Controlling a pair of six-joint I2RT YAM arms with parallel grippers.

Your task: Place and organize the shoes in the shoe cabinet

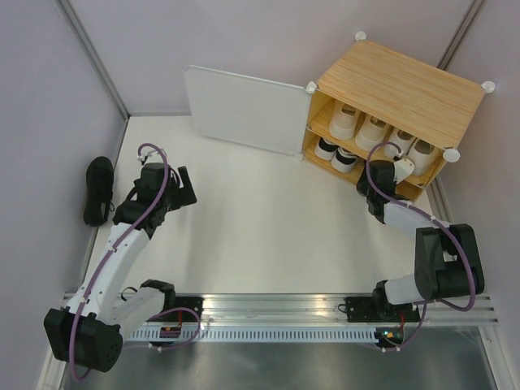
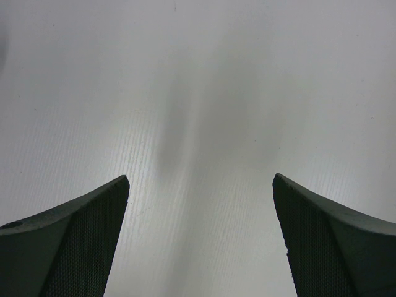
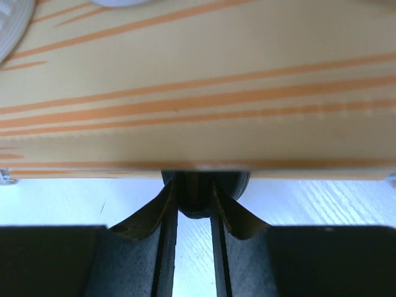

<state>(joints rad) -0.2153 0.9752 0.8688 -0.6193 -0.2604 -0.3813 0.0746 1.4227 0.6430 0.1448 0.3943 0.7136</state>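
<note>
The shoe cabinet [image 1: 398, 89] stands at the back right with its white door [image 1: 244, 110] swung open. Several white and cream shoes [image 1: 374, 130] sit on its upper shelf, and white ones with black trim [image 1: 329, 148] on the lower shelf. My right gripper [image 1: 396, 172] is at the right end of the lower shelf. In the right wrist view it [image 3: 195, 189] is shut on a black shoe [image 3: 204, 182], just under the wooden shelf board [image 3: 198, 93]. Another black shoe [image 1: 99, 189] lies at the table's left edge. My left gripper [image 1: 183, 188] is open and empty over bare table, also in its wrist view [image 2: 201, 185].
Grey walls close in the table [image 1: 260, 236] on the left and back. The open door stands between the arms at the back. A metal rail [image 1: 325, 309] runs along the near edge.
</note>
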